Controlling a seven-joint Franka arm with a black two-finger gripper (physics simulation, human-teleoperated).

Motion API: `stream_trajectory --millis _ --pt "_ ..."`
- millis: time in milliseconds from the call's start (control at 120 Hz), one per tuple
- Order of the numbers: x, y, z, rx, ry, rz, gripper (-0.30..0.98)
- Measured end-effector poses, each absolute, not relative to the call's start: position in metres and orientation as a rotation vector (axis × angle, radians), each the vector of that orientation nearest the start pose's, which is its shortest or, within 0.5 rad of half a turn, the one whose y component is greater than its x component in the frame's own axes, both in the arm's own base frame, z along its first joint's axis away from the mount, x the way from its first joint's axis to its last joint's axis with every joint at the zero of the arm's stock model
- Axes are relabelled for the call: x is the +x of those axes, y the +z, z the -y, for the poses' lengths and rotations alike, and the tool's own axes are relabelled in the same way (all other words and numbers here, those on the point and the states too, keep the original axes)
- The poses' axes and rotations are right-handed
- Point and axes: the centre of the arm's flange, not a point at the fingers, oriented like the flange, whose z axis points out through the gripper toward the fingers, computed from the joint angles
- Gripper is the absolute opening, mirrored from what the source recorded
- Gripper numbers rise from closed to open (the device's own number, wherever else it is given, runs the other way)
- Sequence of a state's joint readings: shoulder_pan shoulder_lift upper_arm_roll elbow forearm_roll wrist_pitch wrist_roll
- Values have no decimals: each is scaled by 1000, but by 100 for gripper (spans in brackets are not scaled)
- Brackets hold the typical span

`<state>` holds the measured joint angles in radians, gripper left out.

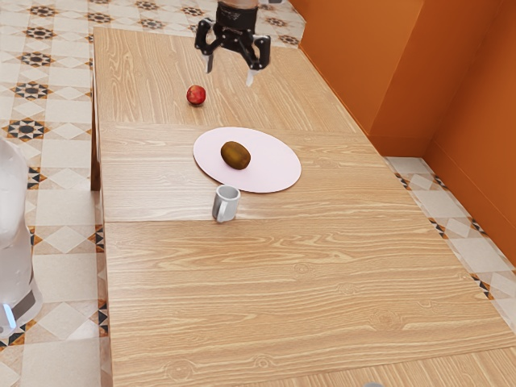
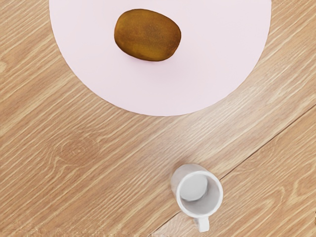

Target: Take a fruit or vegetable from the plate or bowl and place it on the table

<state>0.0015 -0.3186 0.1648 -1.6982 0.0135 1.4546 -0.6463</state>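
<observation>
Brown oval fruit [image 1: 236, 156], smooth-skinned and likely a kiwi, lies on a flat, round, pale pink plate [image 1: 278, 167] atop a light wooden table [image 1: 282, 298] with streaked grain. A black two-finger gripper [image 1: 230, 71] hangs above the table at the top of the exterior view, its fingers spread wide and its grasp empty. Near the plate, a small white cylindrical mug [image 1: 228, 201] with a curved handle stands upright, apart from the rim.

The exterior view takes in a round, glossy red apple [image 1: 196, 95] on the table beyond the plate, along with an orange wall [image 1: 363, 64] and a pale tiled floor [image 1: 60, 169] patterned with dark stars. The wrist view, from overhead, looks down into the mug's hollow interior and picks out fine speckles on the fruit's golden-brown skin, a swirling knot in the wood and a thin dark seam running past the mug
</observation>
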Motion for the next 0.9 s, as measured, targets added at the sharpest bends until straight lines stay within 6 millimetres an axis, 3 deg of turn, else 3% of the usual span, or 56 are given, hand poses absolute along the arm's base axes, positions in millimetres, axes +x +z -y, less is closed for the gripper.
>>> stream_trajectory --millis 100,175,250,350,483,617,692,767,900 --pt "425 708 -95 -2746 -47 1629 69" --pt "428 694 -99 -2582 15 1849 69" --pt "427 682 -111 -2400 59 2043 69" --pt "439 669 -113 -2188 105 2208 69" --pt "488 628 -141 -1877 155 2404 69" --pt "501 576 -155 -1669 183 2577 69" --pt "503 565 -164 -1568 161 2673 69" --pt "503 562 -184 -1449 130 2770 69" --pt "500 545 -242 -1198 104 2891 69"
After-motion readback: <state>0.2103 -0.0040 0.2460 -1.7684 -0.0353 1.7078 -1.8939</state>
